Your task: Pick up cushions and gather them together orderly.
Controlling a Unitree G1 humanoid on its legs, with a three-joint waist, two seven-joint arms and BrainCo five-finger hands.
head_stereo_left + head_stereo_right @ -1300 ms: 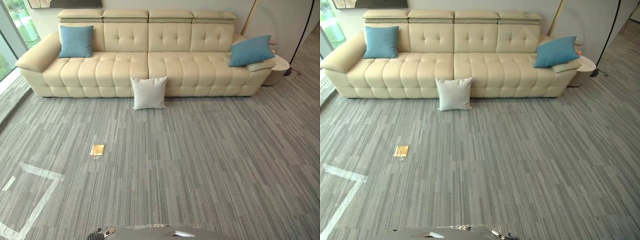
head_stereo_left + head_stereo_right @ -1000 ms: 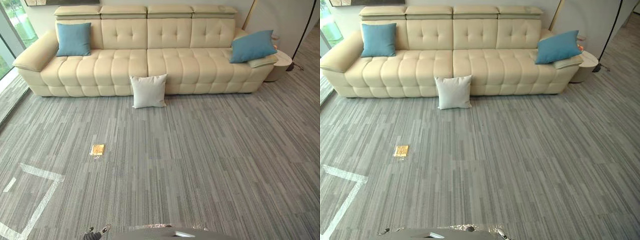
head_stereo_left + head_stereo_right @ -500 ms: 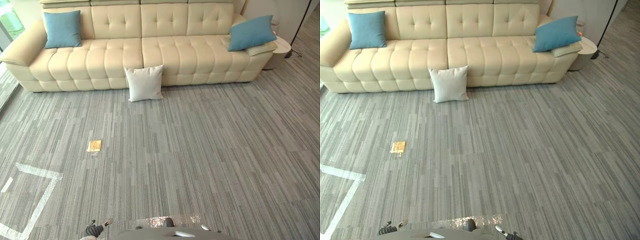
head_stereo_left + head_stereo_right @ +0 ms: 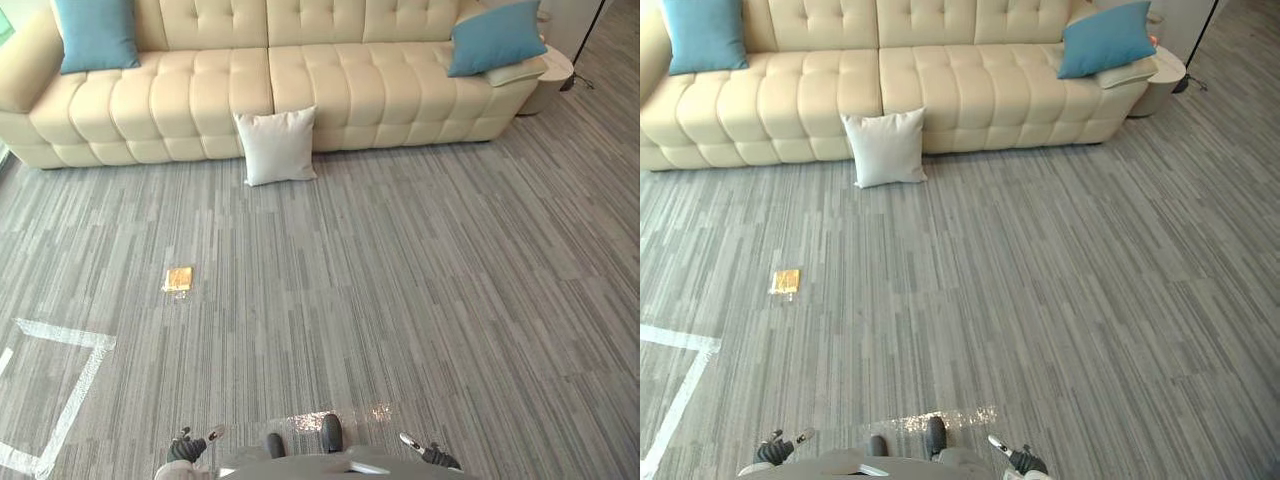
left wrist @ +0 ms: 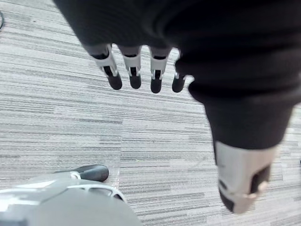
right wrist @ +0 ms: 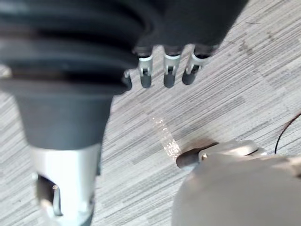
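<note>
A white cushion (image 4: pixel 277 146) stands on the carpet, leaning against the front of the cream sofa (image 4: pixel 350 90). One blue cushion (image 4: pixel 96 33) sits upright at the sofa's left end. A second blue cushion (image 4: pixel 495 38) rests tilted on the right armrest. My left hand (image 4: pixel 190 447) and right hand (image 4: pixel 430 455) hang low at the near edge of the eye view, far from every cushion. In the wrist views the left hand (image 5: pixel 134 75) and the right hand (image 6: pixel 167 70) have straight fingers over bare carpet and hold nothing.
A small yellow floor plate (image 4: pixel 178 279) lies in the carpet at the left. White tape lines (image 4: pixel 70 380) mark the floor at the near left. A round side table (image 4: pixel 555 65) stands past the sofa's right end.
The camera has moved closer to the sofa and tipped down, so the sofa sits higher in view. Both hands now show at the bottom edge. The cushions have not moved.
</note>
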